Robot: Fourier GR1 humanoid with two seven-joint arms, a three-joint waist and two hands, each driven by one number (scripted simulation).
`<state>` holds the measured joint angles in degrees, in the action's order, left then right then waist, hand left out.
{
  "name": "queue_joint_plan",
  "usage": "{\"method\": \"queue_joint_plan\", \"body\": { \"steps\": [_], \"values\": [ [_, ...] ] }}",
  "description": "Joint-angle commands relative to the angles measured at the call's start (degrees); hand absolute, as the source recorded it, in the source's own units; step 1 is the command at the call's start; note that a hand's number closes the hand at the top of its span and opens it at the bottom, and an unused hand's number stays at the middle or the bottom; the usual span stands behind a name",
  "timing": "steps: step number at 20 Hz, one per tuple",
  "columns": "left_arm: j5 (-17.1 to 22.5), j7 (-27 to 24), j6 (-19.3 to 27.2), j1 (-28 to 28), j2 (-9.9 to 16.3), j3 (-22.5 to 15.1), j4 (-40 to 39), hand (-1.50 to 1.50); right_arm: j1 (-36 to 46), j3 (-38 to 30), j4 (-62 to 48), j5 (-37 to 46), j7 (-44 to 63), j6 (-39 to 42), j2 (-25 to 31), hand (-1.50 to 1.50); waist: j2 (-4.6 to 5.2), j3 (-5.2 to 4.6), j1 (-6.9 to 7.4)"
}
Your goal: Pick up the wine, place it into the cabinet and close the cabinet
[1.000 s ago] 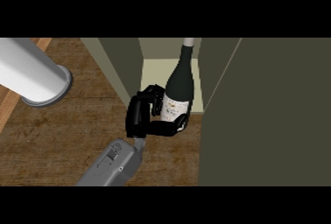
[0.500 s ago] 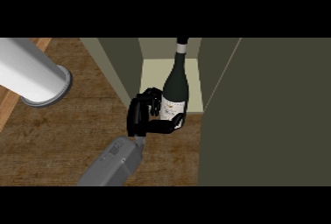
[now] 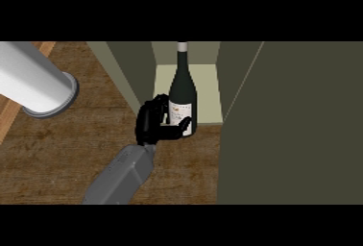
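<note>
A dark wine bottle [image 3: 183, 93] with a white label and a pale cap stands upright at the front of the open cabinet's pale shelf [image 3: 207, 91]. My left hand [image 3: 151, 123] is at the bottle's left side, fingers and thumb curled round its lower body and label. Its grey forearm [image 3: 122, 175] comes up from the lower edge across the wooden counter. The bottle's base shows below the thumb, but I cannot tell whether it rests on the shelf. My right hand does not show.
The cabinet's open door [image 3: 297, 125] is a large dark olive panel filling the right side. The cabinet's left wall [image 3: 131, 72] stands just left of my hand. A big pale grey cylinder [image 3: 35, 81] lies at the upper left over the wooden counter [image 3: 64, 153].
My left hand has carried the bottle to the left and brought it upright. The door has not moved.
</note>
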<state>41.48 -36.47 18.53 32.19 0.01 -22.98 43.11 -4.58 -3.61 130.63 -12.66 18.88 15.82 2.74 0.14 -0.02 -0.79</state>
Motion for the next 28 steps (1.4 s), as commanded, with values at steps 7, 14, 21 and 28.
{"method": "queue_joint_plan", "body": {
  "steps": [7,14,21,28],
  "values": [
    [9.6,-3.1,-2.3,10.0,0.0,-3.9,-11.8,1.5,-1.3,-0.4,-0.2,-1.6,-0.8,2.1,0.7,-1.5,0.15,-0.02,-0.83],
    [10.8,-3.1,-5.8,13.3,0.0,-1.1,-16.1,1.5,-3.6,1.0,1.0,-0.5,-2.1,1.3,-1.4,-1.5,0.06,0.0,-0.52],
    [13.7,-2.5,-6.3,20.8,0.0,0.3,-23.2,1.5,1.5,-1.5,-1.4,-2.7,-0.1,1.3,1.2,-1.5,0.27,-0.01,-0.97],
    [16.3,-0.4,-3.0,23.8,0.0,-2.0,-27.7,1.5,4.2,-2.7,-5.3,-3.1,-1.3,2.1,2.3,-1.5,0.57,-0.01,-1.61]
  ]
}}
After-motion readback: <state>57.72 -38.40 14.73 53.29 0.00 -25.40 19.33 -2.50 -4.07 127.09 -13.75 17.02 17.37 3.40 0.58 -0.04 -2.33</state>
